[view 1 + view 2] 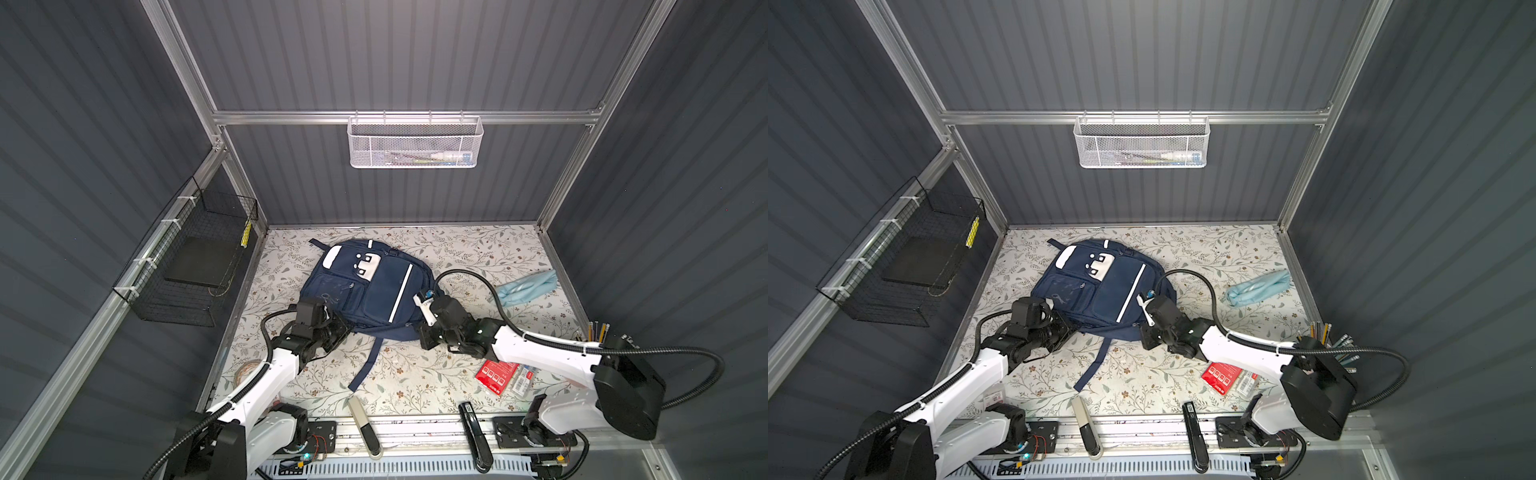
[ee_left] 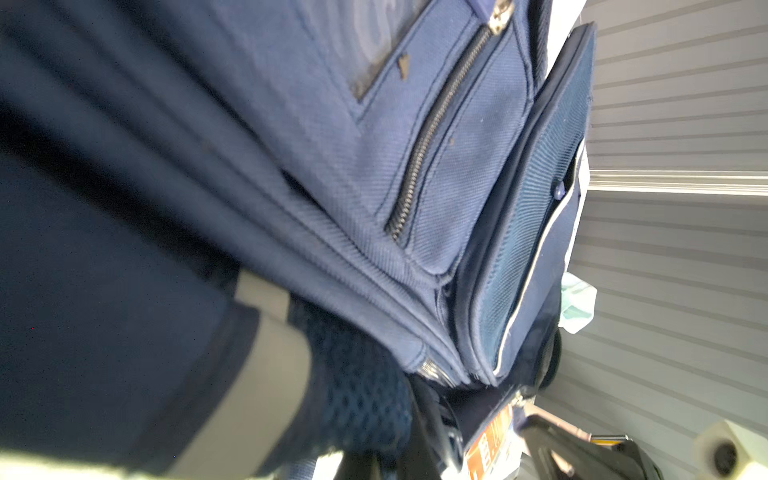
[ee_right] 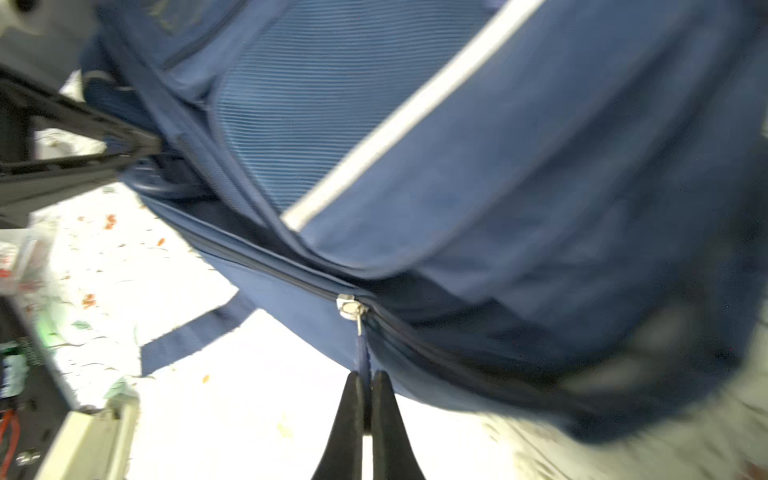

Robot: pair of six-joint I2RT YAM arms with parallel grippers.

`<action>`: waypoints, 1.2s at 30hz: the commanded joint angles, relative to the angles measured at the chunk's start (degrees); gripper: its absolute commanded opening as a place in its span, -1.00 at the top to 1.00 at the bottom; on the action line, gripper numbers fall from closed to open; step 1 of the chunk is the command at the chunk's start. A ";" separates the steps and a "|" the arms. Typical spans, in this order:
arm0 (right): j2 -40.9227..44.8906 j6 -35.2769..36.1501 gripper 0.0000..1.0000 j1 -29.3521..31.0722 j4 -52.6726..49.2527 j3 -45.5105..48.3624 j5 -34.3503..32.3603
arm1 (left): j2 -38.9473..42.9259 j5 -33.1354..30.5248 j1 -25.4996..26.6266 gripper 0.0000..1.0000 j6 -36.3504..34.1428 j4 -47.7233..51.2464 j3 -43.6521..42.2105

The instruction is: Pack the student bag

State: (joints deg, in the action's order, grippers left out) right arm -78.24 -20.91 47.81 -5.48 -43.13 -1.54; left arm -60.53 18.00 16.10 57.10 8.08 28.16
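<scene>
A large navy-blue fabric backpack with white stripes and a white buttoned patch (image 1: pixel 365 291) (image 1: pixel 1096 291) lies front-up on the floral-patterned desk (image 1: pixel 457 257). In both top views its white patch faces the back wall, and a loose navy strap (image 1: pixel 365 365) trails from its near edge.

The right gripper (image 3: pixel 365 388) is at the backpack's near-right corner. In the right wrist view its black fingers (image 3: pixel 351 407) are clenched together on the blue zipper pull (image 3: pixel 362 353), which hangs from a silver slider (image 3: pixel 349 307) on the backpack's long side zip.

The left gripper (image 1: pixel 343 326) is clenched at the backpack's near-left corner with its tips against the fabric. Whether any cloth is pinched between them cannot be told.

A pale-blue soft fabric pouch (image 1: pixel 528 286) lies well to the right of the backpack. A flat red packet (image 1: pixel 496 376) lies near and to the right of it, on the near side of the right arm.
</scene>
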 commanded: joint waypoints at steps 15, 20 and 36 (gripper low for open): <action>1.28 3.04 1.00 1.11 -3.84 4.67 1.29 | -15.05 -6.57 -3.49 0.67 -8.12 -7.42 6.13; -1.59 1.26 1.00 6.44 -1.69 2.14 4.84 | -14.93 -9.87 -7.70 -0.14 -9.69 -6.55 7.61; -7.94 -1.92 1.00 8.59 7.95 0.46 9.09 | -3.01 -15.34 18.28 -0.44 14.33 -15.30 -4.42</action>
State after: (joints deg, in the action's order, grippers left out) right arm -86.50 -22.39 55.81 1.28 -42.92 6.17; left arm -60.80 5.76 32.10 66.87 -2.24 21.26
